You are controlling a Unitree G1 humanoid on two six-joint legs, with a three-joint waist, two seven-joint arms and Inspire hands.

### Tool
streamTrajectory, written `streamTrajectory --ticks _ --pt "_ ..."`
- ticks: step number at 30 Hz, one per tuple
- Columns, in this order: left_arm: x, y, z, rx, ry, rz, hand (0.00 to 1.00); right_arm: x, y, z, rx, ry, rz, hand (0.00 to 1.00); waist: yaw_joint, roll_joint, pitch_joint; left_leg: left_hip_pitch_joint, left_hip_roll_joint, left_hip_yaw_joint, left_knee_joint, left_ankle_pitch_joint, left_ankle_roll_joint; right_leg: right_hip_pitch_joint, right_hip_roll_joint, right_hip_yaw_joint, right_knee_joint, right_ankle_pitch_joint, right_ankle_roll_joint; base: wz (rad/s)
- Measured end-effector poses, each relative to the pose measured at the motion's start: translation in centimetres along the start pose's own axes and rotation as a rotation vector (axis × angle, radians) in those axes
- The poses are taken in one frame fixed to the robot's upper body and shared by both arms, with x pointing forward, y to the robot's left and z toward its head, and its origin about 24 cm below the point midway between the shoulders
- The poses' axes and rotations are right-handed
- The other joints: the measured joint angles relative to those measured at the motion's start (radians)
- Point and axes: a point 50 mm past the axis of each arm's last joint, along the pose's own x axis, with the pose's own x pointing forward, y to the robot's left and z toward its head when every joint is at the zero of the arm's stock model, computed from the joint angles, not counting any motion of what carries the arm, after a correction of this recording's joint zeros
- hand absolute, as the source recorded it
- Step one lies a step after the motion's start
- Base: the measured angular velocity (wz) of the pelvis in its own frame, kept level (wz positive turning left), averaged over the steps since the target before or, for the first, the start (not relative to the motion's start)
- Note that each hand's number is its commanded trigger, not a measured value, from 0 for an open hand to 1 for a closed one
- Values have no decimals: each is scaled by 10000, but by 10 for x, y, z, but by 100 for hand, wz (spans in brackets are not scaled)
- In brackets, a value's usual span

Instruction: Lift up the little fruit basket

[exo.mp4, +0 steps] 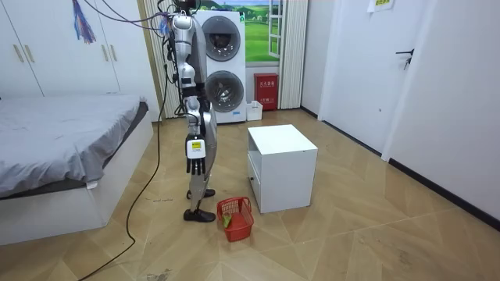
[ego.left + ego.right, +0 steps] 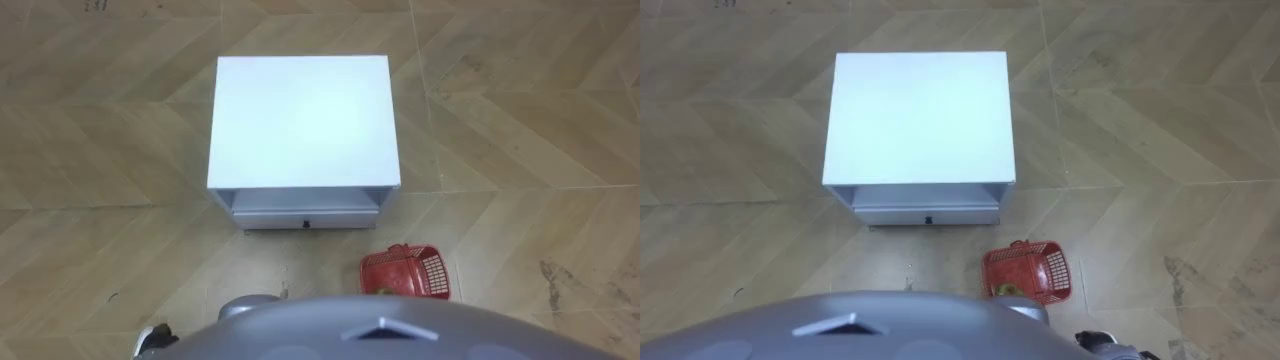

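A red plastic mesh fruit basket (image 2: 408, 273) (image 2: 1032, 274) with a handle stands on the wooden floor, low and to the right in the eye views, just in front of the white cabinet's right corner. Something yellow-green lies inside it (image 1: 235, 218). In the room view I stand upright beside the basket, facing the cabinet. My right hand (image 1: 194, 156) hangs at my side with straight fingers, well above the basket and holding nothing.
The white cabinet (image 2: 300, 120) (image 1: 281, 142) with an open shelf and a drawer stands straight ahead of me. A bed (image 1: 62, 148) is behind me. Stacked washing machines (image 1: 223, 66) and a small red box (image 1: 266, 90) stand by the far wall.
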Motion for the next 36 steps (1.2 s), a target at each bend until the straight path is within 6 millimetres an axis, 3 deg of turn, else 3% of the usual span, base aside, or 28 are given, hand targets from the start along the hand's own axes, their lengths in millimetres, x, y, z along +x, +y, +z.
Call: streamTrajectory --ticks 31,36 --pt "0 -3 -5 164 252 -171 0 0 0 1 34 49 85 0 0 7 5 -14 -2 -14 6 0 1 43 -13 67 31 -1 1 0" --pt "0 -3 -2 119 133 -331 0 0 -1 1 211 1 57 0 6 40 3 -362 -21 39 234 -68 48 -400 -73 76 477 -16 23 -1"
